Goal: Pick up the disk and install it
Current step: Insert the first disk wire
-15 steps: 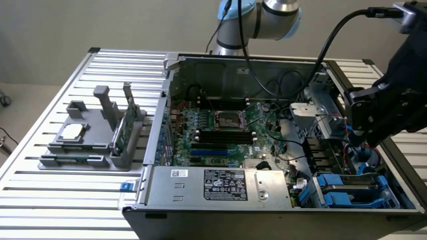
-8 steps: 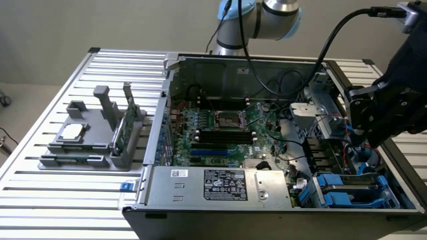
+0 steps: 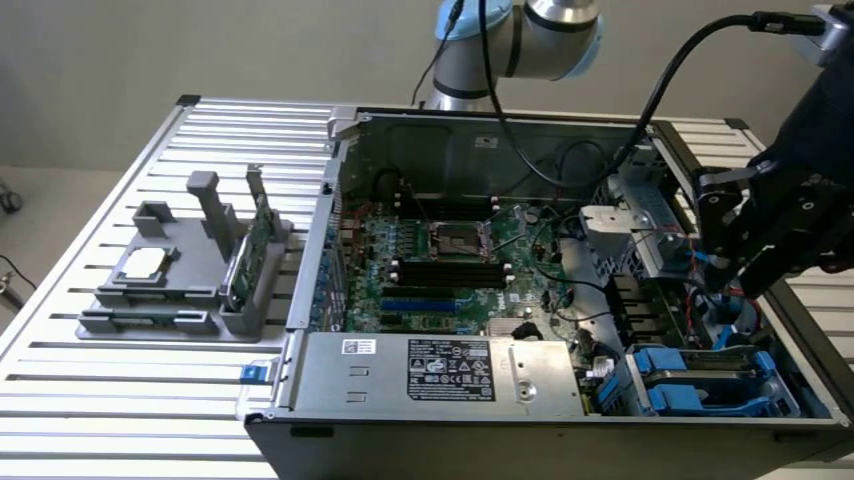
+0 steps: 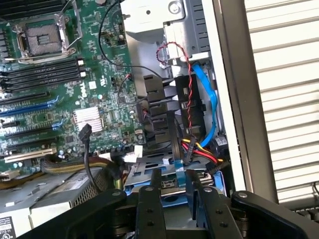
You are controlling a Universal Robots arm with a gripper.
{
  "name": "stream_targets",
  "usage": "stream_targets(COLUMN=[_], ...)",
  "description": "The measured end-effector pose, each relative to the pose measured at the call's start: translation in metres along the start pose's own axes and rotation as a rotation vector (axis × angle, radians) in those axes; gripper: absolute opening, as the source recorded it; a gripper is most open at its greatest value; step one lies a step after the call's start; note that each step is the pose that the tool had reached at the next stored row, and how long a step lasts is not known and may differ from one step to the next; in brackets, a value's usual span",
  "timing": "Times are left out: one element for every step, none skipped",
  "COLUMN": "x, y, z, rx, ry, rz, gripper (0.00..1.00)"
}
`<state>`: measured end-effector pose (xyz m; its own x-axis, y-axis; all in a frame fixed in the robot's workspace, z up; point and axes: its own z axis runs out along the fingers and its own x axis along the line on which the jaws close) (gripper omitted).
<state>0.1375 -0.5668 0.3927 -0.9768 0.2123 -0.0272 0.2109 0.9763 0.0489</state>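
While the gripper [image 4: 177, 174] hangs over the drive bay at 4 o'clock of the computer case [image 3: 534, 432], exterior view, the disk [image 4: 144, 181] sits directly beneath, blue carrier showing. Clamped or released: cannot tell. Full seating unconfirmed.

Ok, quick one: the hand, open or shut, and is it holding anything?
The hand: open, fingers apart, holding nothing, poised just above the disk.
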Motion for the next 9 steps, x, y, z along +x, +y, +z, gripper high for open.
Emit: stream_targets(x=[-0.002,-0.005,-0.008,-0.010,-0.012,-0.014,-0.015,-0.015,-0.015], y=[0.0005,0.0010,0.0016,0.0022,0.0026,0.0029,0.0030,0.0029,0.0027], z=[0.0001,0.0002,0.0003,0.0004,0.0008,0.0014,0.0022,0.0031,0.0044], rx=[0.0000,0.0000,0.0002,0.0002,0.0002,0.0001,0.0002,0.0005,0.0008], ry=[-0.0001,-0.0002,-0.0003,-0.0003,-0.0003,-0.0004,-0.0006,-0.0009,-0.0013], rz=[0.002,0.003,0.004,0.005,0.006,0.009,0.013,0.018,0.026], gripper=[0.34,0.34,0.34,0.34,0.34,0.34,0.34,0.34,0.34])
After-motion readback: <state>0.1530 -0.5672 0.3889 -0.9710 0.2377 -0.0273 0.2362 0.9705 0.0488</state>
